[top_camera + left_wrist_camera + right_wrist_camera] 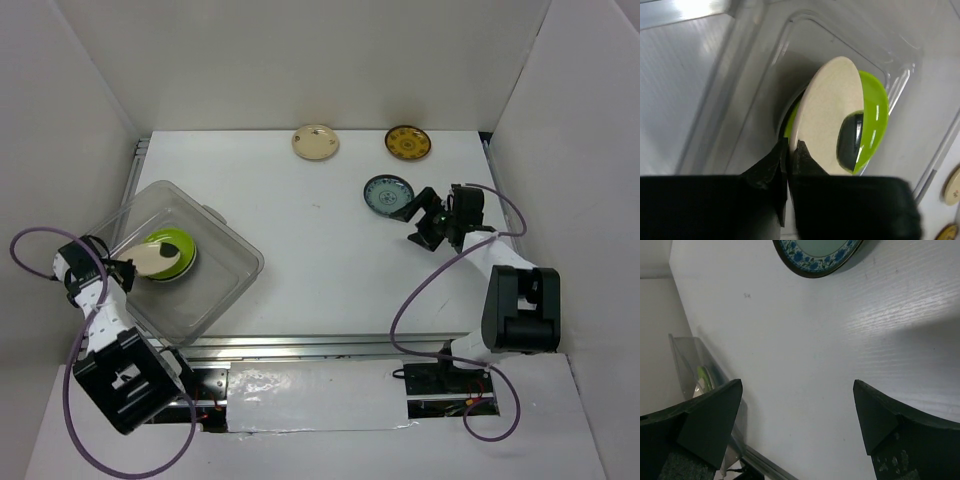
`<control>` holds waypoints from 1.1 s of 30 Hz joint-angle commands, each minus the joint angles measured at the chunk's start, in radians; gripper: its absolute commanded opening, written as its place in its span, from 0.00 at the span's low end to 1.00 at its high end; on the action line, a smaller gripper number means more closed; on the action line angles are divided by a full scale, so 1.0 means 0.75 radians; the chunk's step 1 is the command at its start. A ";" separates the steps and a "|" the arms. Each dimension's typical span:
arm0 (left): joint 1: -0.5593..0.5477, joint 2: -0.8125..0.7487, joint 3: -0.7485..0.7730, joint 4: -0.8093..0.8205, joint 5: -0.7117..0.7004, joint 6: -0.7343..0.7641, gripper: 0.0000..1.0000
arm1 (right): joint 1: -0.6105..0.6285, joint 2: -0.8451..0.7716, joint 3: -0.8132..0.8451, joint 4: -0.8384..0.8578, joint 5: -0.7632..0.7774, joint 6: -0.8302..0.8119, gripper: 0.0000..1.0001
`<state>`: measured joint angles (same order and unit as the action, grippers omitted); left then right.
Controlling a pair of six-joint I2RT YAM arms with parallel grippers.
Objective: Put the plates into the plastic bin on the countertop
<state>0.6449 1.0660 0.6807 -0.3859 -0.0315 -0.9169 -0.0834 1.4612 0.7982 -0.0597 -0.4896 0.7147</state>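
The clear plastic bin (pixel 222 262) stands at the left of the white countertop (pixel 320 250). In it lies a lime green plate (pixel 180 245). My left gripper (pixel 125 272) is shut on the rim of a cream plate (pixel 153 261) and holds it tilted over the green one (pixel 876 112); the wrist view shows the grip (pixel 789 148) on the cream plate (pixel 827 115). My right gripper (pixel 412 222) is open and empty, just right of a teal-blue patterned plate (pixel 387 194), which shows ahead of the gripper (pixel 797 385) in the right wrist view (pixel 817 254).
A cream plate (pixel 315 141) and a mustard-brown patterned plate (pixel 408 143) lie at the back of the countertop. White walls enclose three sides. A metal rail (pixel 300 345) runs along the near edge. The bin's wall (pixel 765 60) stands close around the held plate.
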 commanded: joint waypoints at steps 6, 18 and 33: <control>0.030 0.041 0.029 0.185 0.212 0.005 0.78 | -0.003 0.023 0.009 0.190 -0.120 0.015 1.00; -0.399 -0.004 0.348 -0.275 -0.005 0.171 0.99 | -0.010 0.371 0.275 -0.029 0.170 0.076 1.00; -0.980 -0.145 0.655 -0.514 -0.112 0.310 0.99 | 0.005 0.833 0.829 -0.419 0.274 0.101 0.04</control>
<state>-0.0566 0.9333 1.1244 -0.7353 -0.0956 -0.7303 -0.0856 2.0552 1.3590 -0.2871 -0.3183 0.7963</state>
